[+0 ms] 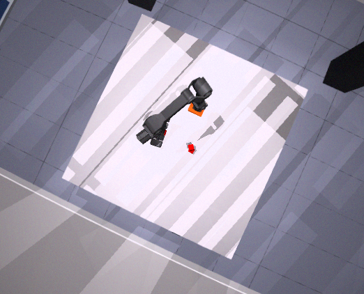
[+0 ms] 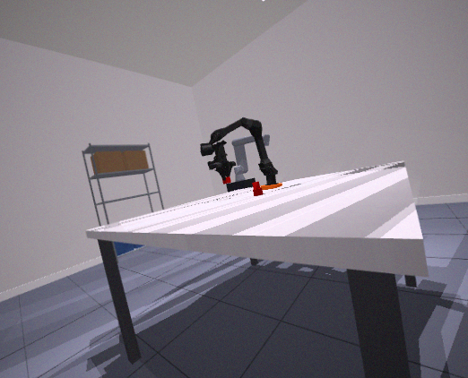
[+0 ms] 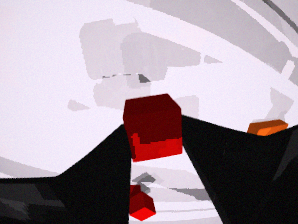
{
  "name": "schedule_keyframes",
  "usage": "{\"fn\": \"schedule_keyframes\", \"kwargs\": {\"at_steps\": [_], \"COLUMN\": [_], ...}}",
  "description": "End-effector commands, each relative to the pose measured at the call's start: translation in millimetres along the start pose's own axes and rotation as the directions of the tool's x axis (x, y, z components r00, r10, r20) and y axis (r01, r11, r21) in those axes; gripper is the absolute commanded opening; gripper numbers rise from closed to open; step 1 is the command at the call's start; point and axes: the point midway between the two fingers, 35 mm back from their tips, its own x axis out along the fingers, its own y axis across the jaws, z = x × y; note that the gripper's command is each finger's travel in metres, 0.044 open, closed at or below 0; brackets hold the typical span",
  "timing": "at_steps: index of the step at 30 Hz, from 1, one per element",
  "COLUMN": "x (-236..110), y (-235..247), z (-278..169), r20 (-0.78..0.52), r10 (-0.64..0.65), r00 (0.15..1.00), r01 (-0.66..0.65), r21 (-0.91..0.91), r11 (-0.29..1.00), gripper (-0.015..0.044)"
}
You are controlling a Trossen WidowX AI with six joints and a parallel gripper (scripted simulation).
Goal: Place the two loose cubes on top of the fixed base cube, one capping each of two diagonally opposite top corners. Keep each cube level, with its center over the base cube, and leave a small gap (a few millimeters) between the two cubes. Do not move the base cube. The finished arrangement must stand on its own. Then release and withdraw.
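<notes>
No containers stand on the counter [image 2: 296, 251]; a rack [image 2: 89, 179] by the wall carries a brown box [image 2: 118, 161]. The arm bends up from its orange base [image 1: 196, 111] and reaches down, wrist raised above the counter. The pincer [image 3: 154, 137] is clamped on a red cube [image 3: 153, 125], lifted off the surface. Below it in the wrist view, well apart, another red cube sits on the counter, near the base [image 1: 192, 148].
</notes>
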Motion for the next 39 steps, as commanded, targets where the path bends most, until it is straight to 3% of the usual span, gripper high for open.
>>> {"fn": "schedule_keyframes", "kwargs": {"at_steps": [1, 7, 20, 39], "x": [-15.1, -19.3, -18.4, -16.5], "y": [0.5, 1.3, 25.2, 51.8], "z": [0.7, -1.4, -34.9, -90.2], "r20": [0.012, 0.013, 0.016, 0.012], "r10": [0.010, 0.011, 0.021, 0.034], "r00": [1.000, 1.000, 1.000, 0.999], "r01": [-0.010, -0.011, -0.014, -0.012], "r21": [0.003, -0.014, -0.357, -0.773], "r11": [1.000, 1.000, 0.934, 0.634], "gripper": [0.0105, 0.0105, 0.0105, 0.0105]}}
